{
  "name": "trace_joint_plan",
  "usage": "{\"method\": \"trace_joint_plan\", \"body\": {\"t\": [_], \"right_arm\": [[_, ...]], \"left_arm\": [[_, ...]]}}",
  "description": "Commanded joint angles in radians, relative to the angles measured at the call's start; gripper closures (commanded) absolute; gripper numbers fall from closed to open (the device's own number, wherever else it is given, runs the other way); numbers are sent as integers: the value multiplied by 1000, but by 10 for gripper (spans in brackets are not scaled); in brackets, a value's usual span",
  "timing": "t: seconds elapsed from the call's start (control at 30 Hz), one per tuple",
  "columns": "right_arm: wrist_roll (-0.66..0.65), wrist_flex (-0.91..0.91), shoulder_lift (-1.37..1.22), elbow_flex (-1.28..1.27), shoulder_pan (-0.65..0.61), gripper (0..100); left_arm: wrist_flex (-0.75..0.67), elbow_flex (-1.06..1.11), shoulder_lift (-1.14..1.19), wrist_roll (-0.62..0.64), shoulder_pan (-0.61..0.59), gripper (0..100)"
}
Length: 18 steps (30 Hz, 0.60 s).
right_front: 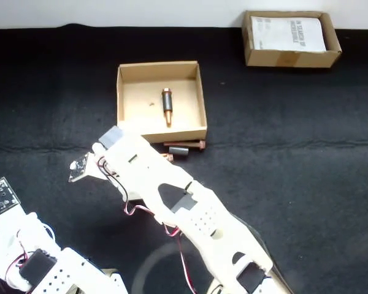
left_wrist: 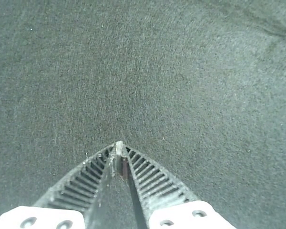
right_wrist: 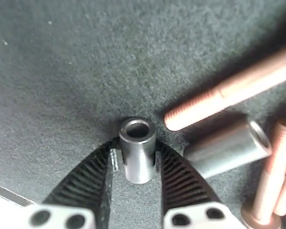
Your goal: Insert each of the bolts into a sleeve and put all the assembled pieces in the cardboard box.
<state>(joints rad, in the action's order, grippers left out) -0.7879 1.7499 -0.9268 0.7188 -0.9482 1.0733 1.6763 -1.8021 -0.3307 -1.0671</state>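
Assembled piece, copper bolt through dark metal sleeve point(right_front: 167, 105), lies inside open brown cardboard box point(right_front: 126, 104): already boxed. Loose copper bolt point(right_front: 187, 144) and dark loose sleeve point(right_front: 179, 150) just outside box's near wall, by right arm's tip.

Left wrist: left claw point(left_wrist: 118, 149) closed, empty, over black felt desk point(left_wrist: 133, 71); probably parked clear of box.

Right wrist: right claw point(right_wrist: 137, 149) clamped on grey steel sleeve point(right_wrist: 138, 160), bore exposed, likely so bolt can enter; threaded copper bolt end point(right_wrist: 229, 93) near, same spot outside box.

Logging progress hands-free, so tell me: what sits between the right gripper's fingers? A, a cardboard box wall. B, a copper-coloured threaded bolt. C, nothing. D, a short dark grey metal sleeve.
D: the short dark grey metal sleeve is clamped between the ribbed black fingers of the right gripper.
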Motion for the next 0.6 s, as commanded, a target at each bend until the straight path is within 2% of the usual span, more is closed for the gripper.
{"method": "trace_joint_plan", "body": {"t": [0.0,0.27,0.57], "right_arm": [[-5,13,10,77,30,990],[0,13,231,140,94,990],[112,12,486,147,157,990]], "left_arm": [[-17,19,-12,-8,28,991],[-12,19,-8,-8,56,991],[-11,19,-8,-8,59,991]]}}
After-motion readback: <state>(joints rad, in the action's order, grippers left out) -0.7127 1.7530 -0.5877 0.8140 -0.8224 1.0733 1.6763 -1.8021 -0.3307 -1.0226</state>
